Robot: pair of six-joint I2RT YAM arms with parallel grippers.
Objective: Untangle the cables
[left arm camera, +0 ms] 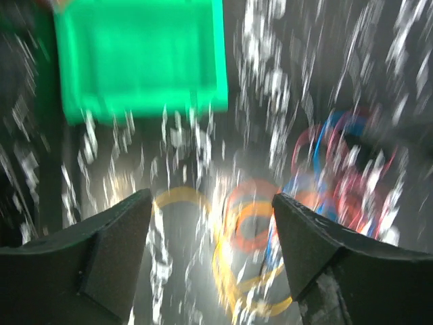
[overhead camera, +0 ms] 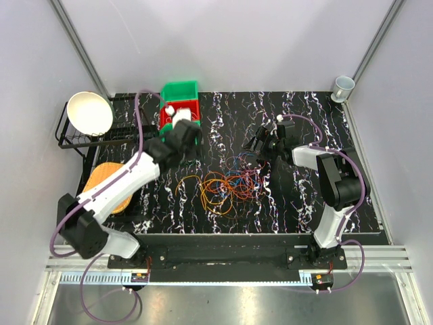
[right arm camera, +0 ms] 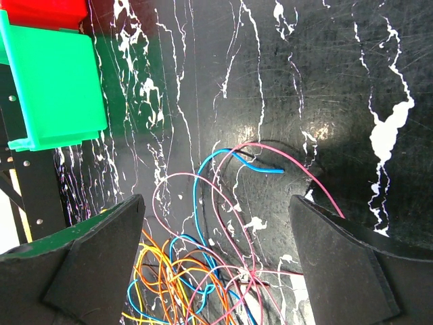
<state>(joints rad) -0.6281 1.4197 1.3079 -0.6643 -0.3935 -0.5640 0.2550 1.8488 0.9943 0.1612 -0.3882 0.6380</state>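
The left arm stretches diagonally forward, its claw [left arm camera: 211, 203] released, fingers spread with nothing between them, above the tabletop [overhead camera: 304, 196]. Just ahead of it and to its right lie the cables [overhead camera: 223, 186], a tangled heap of orange, red, yellow and blue loops. Farther ahead, to its left, is a green bin [left arm camera: 139, 57]. The right arm bends at the elbow and reaches inward. Its claw [right arm camera: 216, 203] is likewise released and empty, with pink and blue strands just beyond its fingertips.
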